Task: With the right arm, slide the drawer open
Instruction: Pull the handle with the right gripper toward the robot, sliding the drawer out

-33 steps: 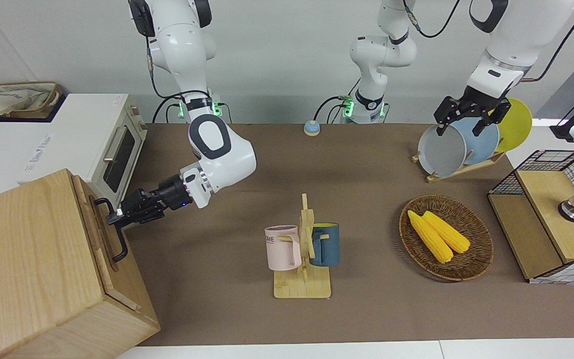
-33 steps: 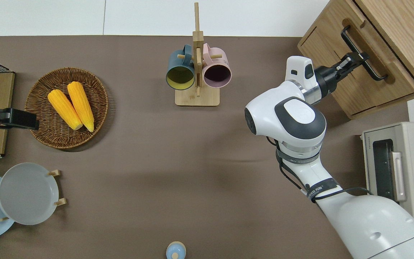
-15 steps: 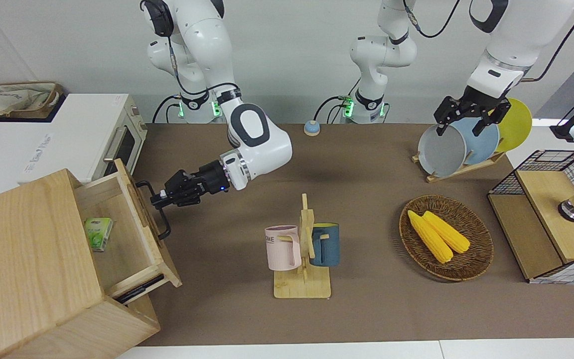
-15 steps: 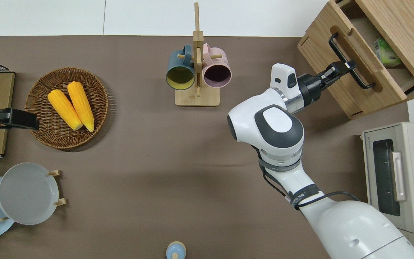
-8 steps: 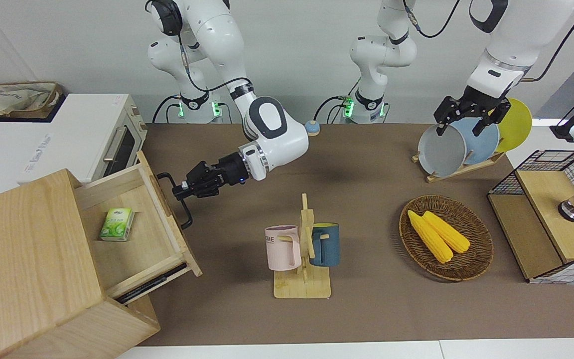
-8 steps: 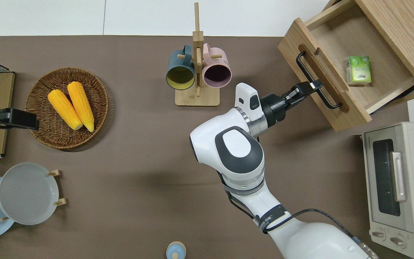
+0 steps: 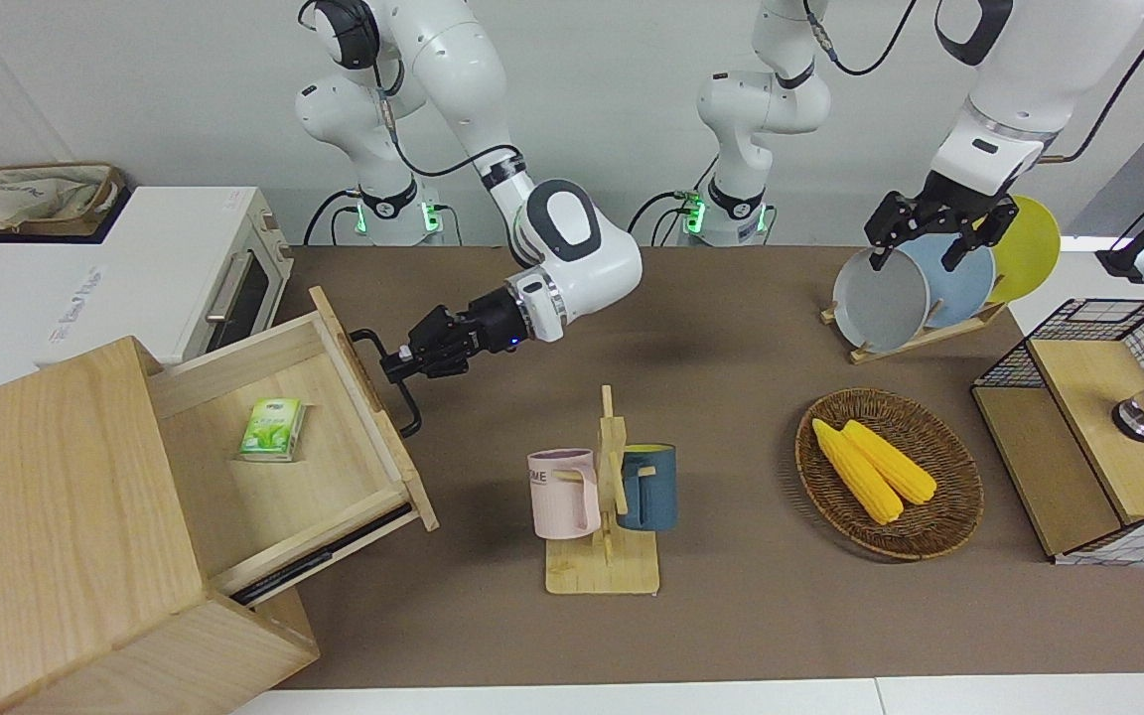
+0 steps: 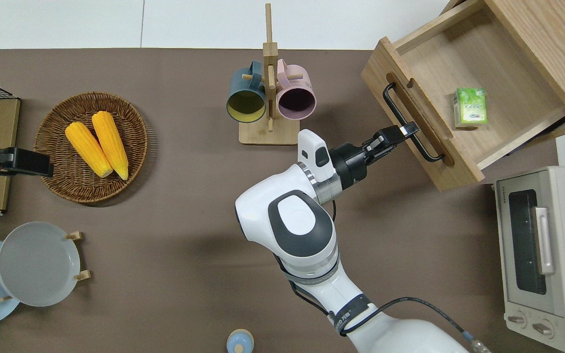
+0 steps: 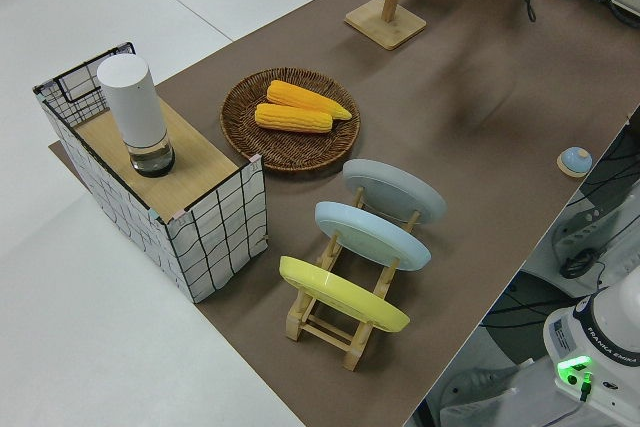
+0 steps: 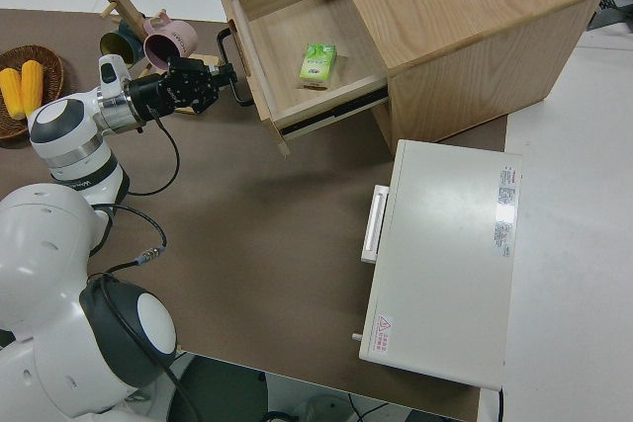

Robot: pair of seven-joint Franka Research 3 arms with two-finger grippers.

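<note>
right arm fingers [image 8: 402,132] seemingly clamped on handle [image 8: 410,125] | drawer [image 8: 459,93] open | left parked

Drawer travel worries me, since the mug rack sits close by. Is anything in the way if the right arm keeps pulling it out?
Nothing visible blocks it. The right gripper is shut on the handle of the drawer, and bare table lies along the pull line. The mug rack stands off to one side, apart from the drawer front.
</note>
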